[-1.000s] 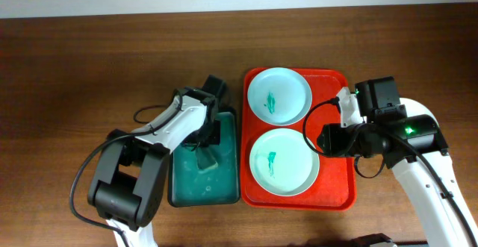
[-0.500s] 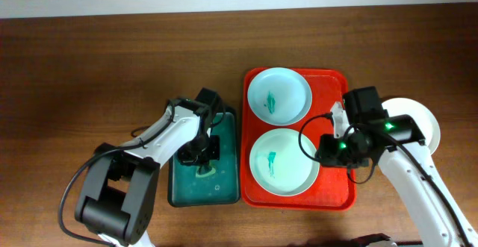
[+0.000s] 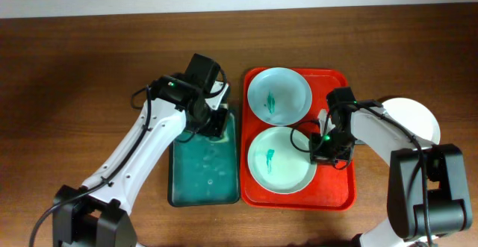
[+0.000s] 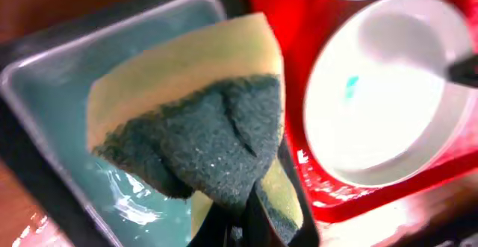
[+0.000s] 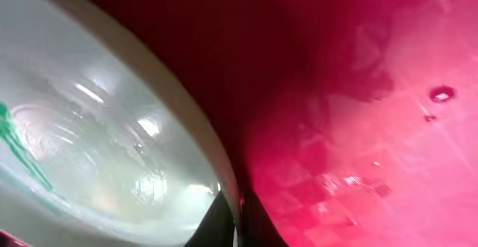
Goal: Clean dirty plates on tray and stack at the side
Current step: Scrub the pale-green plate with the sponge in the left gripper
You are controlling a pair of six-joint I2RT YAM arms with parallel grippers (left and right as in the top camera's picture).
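Overhead and wrist views. The left claw (image 3: 215,119) is clenched on a sponge (image 4: 194,120), gripped at its lower edge. The yellow body of the sponge is uppermost in the left wrist view and its dark green scouring face is turned toward the camera. Beneath this claw lies the teal tray (image 3: 202,180), with wet streaks on its floor. The claw hangs over that tray's far right corner.

Just to the right of the left claw is the red tray (image 3: 340,191), which carries two plates. The far plate (image 3: 278,95) lies beyond and to the right of the left claw. The near plate (image 3: 280,161) lies to its right and nearer the viewer. Each plate bears a small teal smear near its centre.

The right claw (image 3: 320,144) is low over the red tray, at the right rim of the near plate. In the right wrist view its two fingertips (image 5: 216,221) straddle that rim and pinch it. The plate's bowl spreads to the left of the claw and bare red tray floor to the right.

A third plate (image 3: 414,116) lies on the table (image 3: 75,68), off the red tray and to the right of the right claw. It is partly covered by the right arm (image 3: 381,124).
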